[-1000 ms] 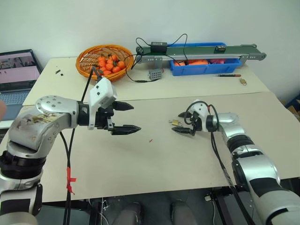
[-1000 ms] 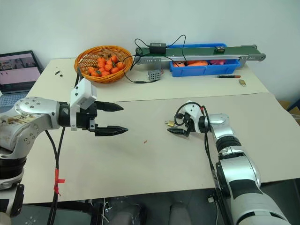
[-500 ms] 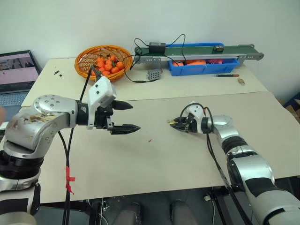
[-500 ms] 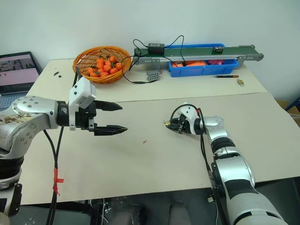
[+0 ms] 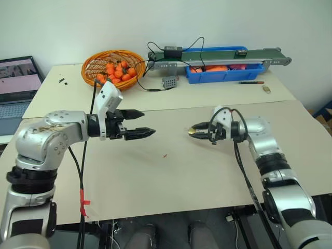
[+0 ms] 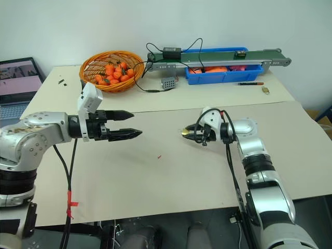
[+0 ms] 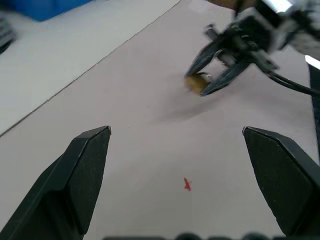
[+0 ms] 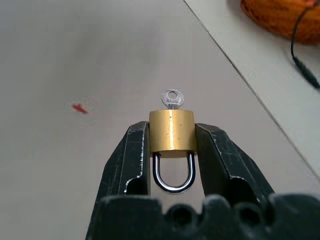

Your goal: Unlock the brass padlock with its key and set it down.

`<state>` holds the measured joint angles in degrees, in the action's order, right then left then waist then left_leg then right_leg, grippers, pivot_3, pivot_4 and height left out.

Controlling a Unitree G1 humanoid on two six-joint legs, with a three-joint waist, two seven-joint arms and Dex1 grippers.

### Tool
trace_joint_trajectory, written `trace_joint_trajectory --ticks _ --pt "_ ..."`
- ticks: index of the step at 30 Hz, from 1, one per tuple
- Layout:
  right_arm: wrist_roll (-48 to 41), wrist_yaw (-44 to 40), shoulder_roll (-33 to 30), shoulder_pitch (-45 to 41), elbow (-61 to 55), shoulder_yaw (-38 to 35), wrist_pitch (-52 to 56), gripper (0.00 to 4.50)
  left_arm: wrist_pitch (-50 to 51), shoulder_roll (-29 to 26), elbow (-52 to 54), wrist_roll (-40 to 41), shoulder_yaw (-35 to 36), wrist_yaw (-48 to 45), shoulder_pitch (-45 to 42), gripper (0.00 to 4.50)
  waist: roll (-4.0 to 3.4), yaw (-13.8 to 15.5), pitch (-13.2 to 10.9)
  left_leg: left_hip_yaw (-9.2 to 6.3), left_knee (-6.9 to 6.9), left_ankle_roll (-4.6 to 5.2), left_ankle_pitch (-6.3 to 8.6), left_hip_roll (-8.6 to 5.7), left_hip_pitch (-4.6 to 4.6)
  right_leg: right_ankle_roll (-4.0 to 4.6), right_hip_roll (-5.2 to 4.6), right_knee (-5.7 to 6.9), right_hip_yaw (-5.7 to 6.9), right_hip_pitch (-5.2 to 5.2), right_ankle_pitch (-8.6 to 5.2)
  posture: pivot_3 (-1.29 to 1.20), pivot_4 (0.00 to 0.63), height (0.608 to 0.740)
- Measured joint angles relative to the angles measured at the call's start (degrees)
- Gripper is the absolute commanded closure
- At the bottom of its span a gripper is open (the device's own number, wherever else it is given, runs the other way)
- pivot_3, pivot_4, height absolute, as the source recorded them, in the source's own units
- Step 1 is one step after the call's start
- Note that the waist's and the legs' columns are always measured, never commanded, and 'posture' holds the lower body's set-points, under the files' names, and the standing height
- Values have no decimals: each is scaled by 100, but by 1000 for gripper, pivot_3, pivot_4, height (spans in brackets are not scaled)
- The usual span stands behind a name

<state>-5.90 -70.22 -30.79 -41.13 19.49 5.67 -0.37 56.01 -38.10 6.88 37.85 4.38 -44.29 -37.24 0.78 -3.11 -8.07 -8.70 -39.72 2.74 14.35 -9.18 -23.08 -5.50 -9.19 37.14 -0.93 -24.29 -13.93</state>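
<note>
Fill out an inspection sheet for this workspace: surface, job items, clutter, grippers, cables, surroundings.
Surface: beige table, one small red speck.
Job's things: brass padlock clamped by its body, shackle toward the wrist; key sits in its keyhole, head pointing away from the wrist.
Clutter: basket of oranges, blue bin under a small conveyor, grey plug, second small padlock at the far right.
Grippers: right gripper holds the padlock above the table; left gripper open, holding nothing, pointing toward it.
Cables: black leads by the basket and conveyor.
Surroundings: laptop, white wall.
</note>
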Motion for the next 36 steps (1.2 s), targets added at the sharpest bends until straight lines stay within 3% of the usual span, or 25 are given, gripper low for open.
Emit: trace_joint_trajectory --ticks 10,19,26,30,36 --pt "-163 533 -453 684 -2497 51 966 3564 1892 959 -292 1337 725 785 -292 0 1 158 0 1 -11 5 3 -3 -15 0 -4 2 1 -1 0 0 150 740" --pt "-168 716 -582 933 -2726 88 1075 3564 2426 915 -222 1812 793 751 -337 0 1 198 0 13 -10 4 3 -1 -4 1 -5 -2 -10 0 0 0 150 740" --pt "-712 841 -555 894 -3026 15 1738 3564 2442 976 -222 1962 805 789 -337 0 2 235 -1 12 -10 4 3 -2 -7 1 -6 -5 -8 1 0 0 150 740" --pt "-1074 876 -572 832 -3155 -153 2054 3564 2524 1197 -241 2200 881 951 -456 1157 3 240 -1 12 -10 4 3 -1 -7 1 -6 -5 -8 1 0 0 150 740" --pt "-1344 955 -669 799 -3289 -266 2337 3564 2572 1325 -330 2531 1089 1113 -777 3374 3 227 -1 13 -8 6 4 -1 -8 1 -8 -5 -9 -1 0 0 150 740"
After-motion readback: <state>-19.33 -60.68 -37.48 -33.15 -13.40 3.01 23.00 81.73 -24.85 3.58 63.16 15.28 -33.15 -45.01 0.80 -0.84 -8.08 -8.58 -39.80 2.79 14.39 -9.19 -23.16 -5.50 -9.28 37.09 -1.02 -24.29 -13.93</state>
